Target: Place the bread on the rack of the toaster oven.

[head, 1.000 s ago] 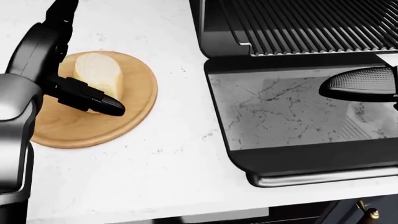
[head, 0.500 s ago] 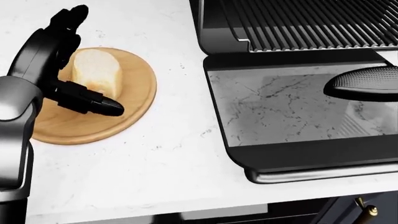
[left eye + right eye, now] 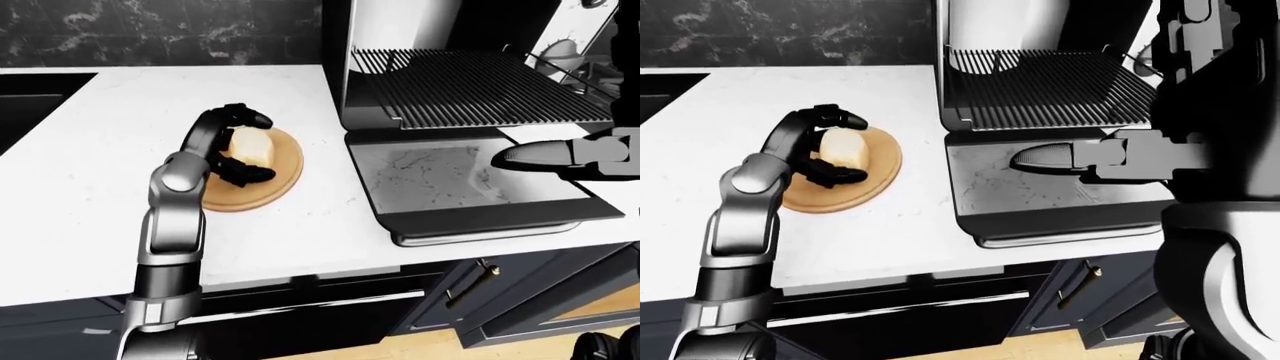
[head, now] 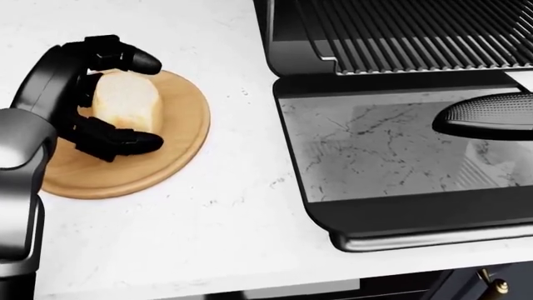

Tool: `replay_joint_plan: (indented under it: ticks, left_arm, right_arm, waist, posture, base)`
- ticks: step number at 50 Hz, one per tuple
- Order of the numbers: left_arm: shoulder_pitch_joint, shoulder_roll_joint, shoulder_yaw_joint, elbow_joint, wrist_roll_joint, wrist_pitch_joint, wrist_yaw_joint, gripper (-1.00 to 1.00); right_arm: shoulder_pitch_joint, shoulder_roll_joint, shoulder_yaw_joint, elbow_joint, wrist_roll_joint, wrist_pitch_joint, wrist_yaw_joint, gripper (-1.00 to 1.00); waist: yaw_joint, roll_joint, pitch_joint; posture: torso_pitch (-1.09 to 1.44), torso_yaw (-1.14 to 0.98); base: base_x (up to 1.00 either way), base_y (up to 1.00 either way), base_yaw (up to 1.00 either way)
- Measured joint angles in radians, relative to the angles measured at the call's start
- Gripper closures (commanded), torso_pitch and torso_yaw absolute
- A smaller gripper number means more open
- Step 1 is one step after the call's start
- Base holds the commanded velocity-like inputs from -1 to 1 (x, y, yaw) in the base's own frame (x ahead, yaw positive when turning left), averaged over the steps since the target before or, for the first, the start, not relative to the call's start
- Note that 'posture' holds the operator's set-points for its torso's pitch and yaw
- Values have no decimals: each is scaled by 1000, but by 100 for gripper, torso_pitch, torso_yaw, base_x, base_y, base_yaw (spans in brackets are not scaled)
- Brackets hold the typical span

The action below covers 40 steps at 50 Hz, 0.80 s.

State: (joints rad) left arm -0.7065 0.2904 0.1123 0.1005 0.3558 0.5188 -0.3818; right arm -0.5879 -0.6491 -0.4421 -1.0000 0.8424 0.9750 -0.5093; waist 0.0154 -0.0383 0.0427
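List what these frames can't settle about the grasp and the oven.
- Pale bread loaf on the round wooden board: its far-left side hides behind the black left hand in the head view, so contact there is unclear.
- Black right hand: cut off by the head view's right edge; finger pose unreadable.
- Toaster oven's ribbed metal rack: its deep end is cut off by the top edge, head view.

Our right hand (image 4: 487, 115) cut off at the head view's right edge, bread's (image 4: 127, 100) left side hidden behind our left hand (image 4: 100, 100), toaster oven (image 4: 392, 37) cropped at top

Grey metal arm (image 3: 172, 225), black segmented fingers (image 4: 125, 59).
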Motion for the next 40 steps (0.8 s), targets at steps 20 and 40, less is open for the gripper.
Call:
replay_joint_plan:
  ticks: [20, 40]
  left_arm:
    - [-76, 16, -5, -45, 13, 48, -44, 74]
    - [-336, -48, -91, -326, 86, 304, -195, 100]
  right_arm:
    - [-24, -15, 4, 12, 13, 4, -11, -100]
    - [39, -63, -57, -8, 93, -31, -55, -100]
  waist:
    - [1, -3, 7]
    - [5, -13, 21]
  posture:
    - [0, 0]
    - [0, 0]
  base:
    - [0, 0, 0]
    - [0, 0, 0]
